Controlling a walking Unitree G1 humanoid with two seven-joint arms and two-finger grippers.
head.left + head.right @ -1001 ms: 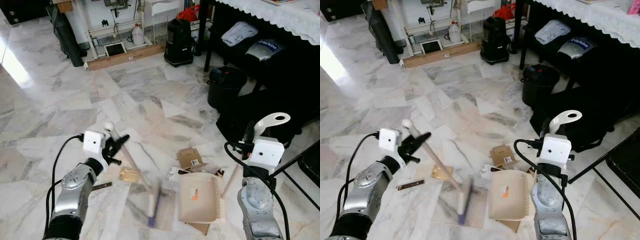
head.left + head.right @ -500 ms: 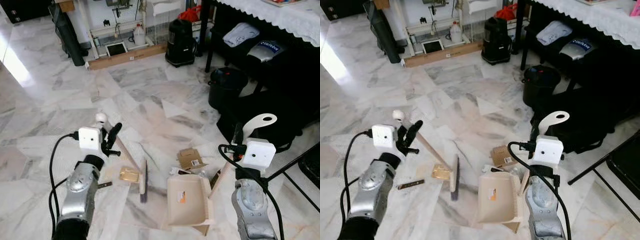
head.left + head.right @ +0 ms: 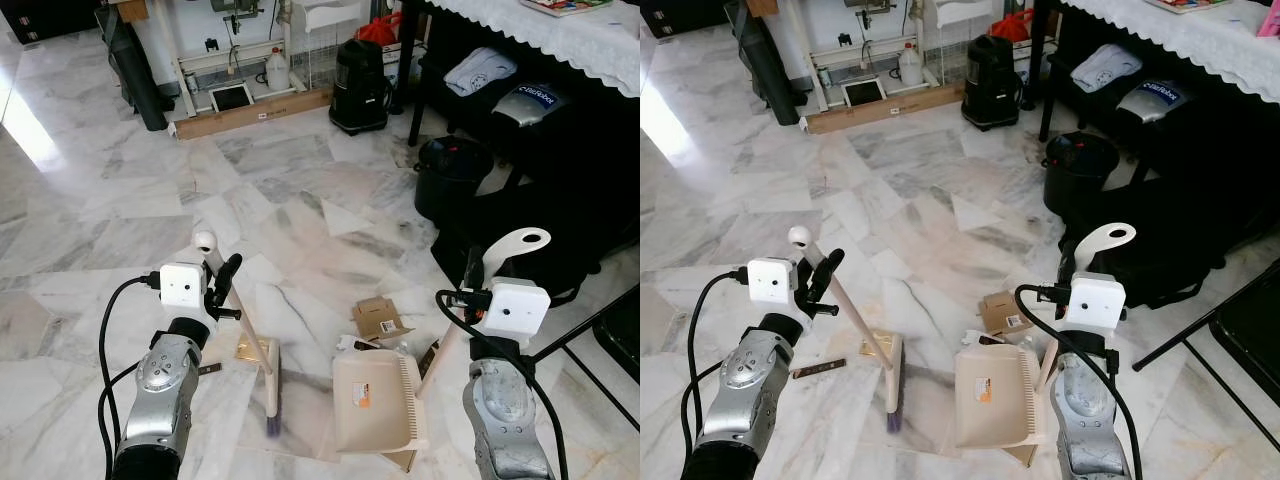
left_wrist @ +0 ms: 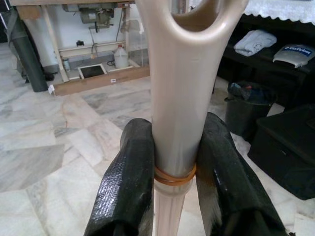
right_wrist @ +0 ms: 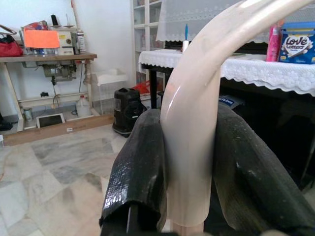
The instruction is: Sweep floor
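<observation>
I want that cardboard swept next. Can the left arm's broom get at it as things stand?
Probably not directly. The left gripper holds the broom, whose head rests left of the dustpan; the cardboard lies beyond the pan's far edge, so the broom must first swing round.

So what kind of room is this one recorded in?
Probably a home utility or sewing room: grey-veined marble tile floor, a sewing machine table against the wall, and a white lace-edged tablecloth on a dark table.

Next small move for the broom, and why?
Probably sweep the broom head right toward the dustpan. The left gripper clamps the broom handle, the right gripper clamps the dustpan handle, and the gold scrap lies by the brush, apart from the pan's mouth.
</observation>
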